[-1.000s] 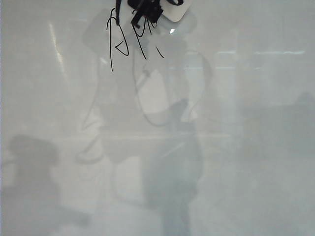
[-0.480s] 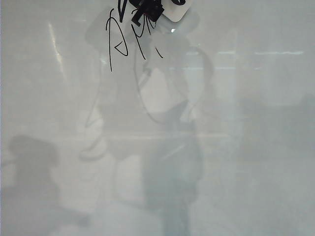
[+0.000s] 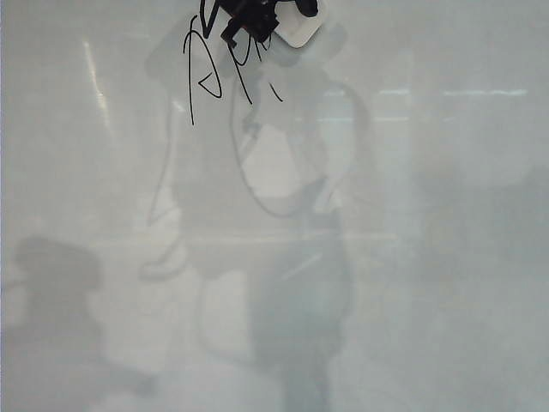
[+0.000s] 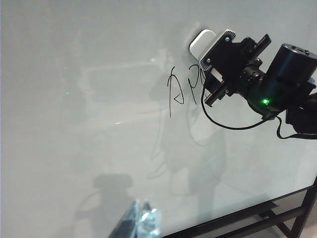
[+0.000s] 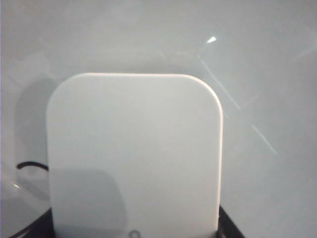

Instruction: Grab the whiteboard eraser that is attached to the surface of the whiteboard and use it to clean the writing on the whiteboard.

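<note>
**White eraser in the right gripper, letters just beside it**

White plastic eraser point(image 4: 202, 40) pressed flat on the board point(image 3: 429, 257), clamped in the right gripper point(image 4: 216, 52), jaws closed on its two sides; seen filling the right wrist view as a rounded block point(image 5: 133, 153) with the black jaw ends at its lower corners. Located at the upper edge of the board, touching the right end of the writing point(image 3: 225, 73), partly over the last letters. Remaining strokes run from the eraser away to the left in the exterior view, slanted, with the tall first letter farthest from the eraser. Long axis of the eraser hard to judge, as the gripper hides much of it.

Left gripper point(image 4: 141, 225) barely showing as a blurred tip at the edge of its own wrist view, well apart from the eraser and low on the board; closed, holding nothing.

Judged: mid-wipe, most letters not yet cleaned. Coming move turns on sliding the eraser leftward across the writing, kept flat. Right arm far nearer, and already holding the tool. Risk: tilting off the surface and skipping thin strokes.
</note>
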